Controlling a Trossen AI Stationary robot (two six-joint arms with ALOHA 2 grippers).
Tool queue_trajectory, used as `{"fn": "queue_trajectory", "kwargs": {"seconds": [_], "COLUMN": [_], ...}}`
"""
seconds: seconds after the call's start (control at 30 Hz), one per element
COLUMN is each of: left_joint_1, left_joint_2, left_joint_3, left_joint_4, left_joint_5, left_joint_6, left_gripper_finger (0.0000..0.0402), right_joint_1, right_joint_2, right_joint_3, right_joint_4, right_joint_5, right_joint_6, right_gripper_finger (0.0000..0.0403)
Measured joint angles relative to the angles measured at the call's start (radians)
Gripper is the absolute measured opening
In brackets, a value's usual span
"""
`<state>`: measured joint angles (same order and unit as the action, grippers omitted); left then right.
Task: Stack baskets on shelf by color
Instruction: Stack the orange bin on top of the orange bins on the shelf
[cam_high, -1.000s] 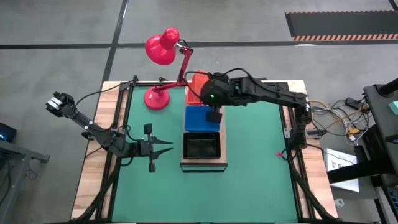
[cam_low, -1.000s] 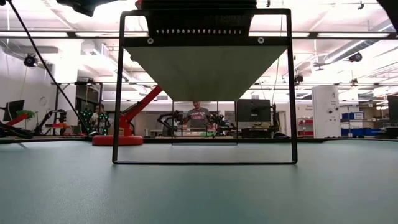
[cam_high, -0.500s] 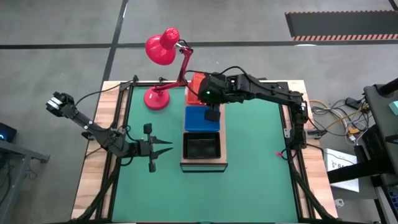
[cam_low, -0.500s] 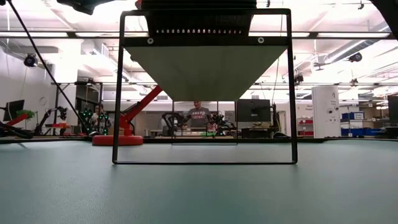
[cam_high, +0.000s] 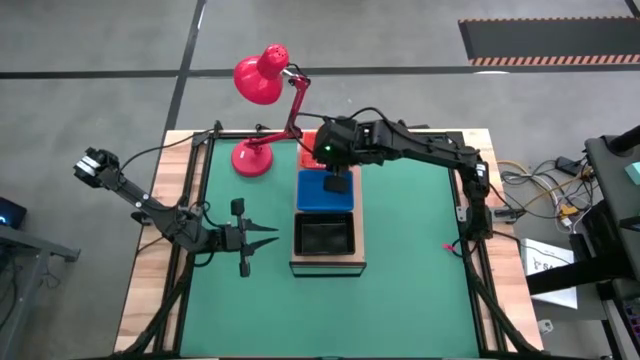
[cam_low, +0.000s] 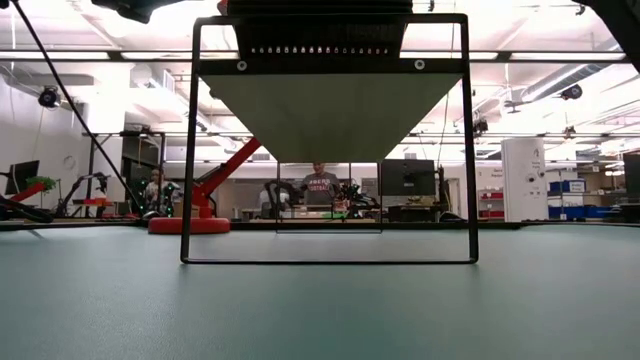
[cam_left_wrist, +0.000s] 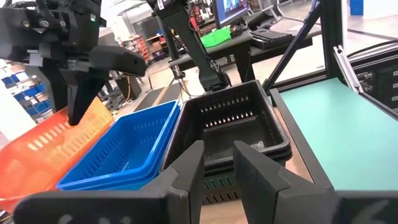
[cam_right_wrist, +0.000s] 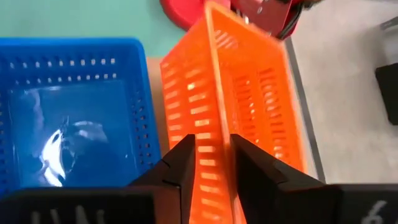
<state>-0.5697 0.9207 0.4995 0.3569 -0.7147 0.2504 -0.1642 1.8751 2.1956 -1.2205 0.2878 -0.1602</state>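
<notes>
A red lamp (cam_high: 262, 98) stands at the far left of the green mat (cam_high: 400, 290), its round base (cam_high: 250, 158) on the mat and its head out past the table (cam_high: 152, 290) edge. Cables (cam_high: 545, 195) lie right of the table. A person (cam_low: 318, 187) stands in the room behind.

high: straight down, whole table | low: table-level, toward room | wrists: close, both see blue basket (cam_left_wrist: 124, 152)

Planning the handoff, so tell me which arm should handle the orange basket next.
Right. Its claw straddles a wall of the tilted orange basket at the shelf's far end, while the left claw waits beside the shelf near the black basket.
</notes>
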Motion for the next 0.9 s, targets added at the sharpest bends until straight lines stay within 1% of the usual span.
{"fn": "queue_trajectory", "kwargs": {"seconds": [0.1,0.2,0.53,0.9], "left_joint_1": [0.0,0.0,0.0,0.0], "left_joint_2": [0.0,0.0,-0.001,0.0], "left_joint_3": [0.0,0.0,0.0,0.0], "left_joint_4": [0.0,0.0,0.0,0.0], "left_joint_5": [0.0,0.0,0.0,0.0], "left_joint_6": [0.0,0.0,-0.002,-0.005], "left_gripper_finger": [0.007,0.007,0.007,0.007], "right_joint_1": [-0.001,-0.002,-0.002,-0.002], "right_joint_2": [0.0,0.0,0.0,0.003], "right_joint_3": [0.0,0.0,-0.007,-0.086], "right_joint_4": [0.037,0.065,0.073,0.108], "right_joint_5": [0.0,0.0,0.01,0.003], "right_joint_6": [-0.008,-0.007,-0.013,-0.059], "right_gripper_finger": [0.0094,0.0091,0.0047,0.0045]}}
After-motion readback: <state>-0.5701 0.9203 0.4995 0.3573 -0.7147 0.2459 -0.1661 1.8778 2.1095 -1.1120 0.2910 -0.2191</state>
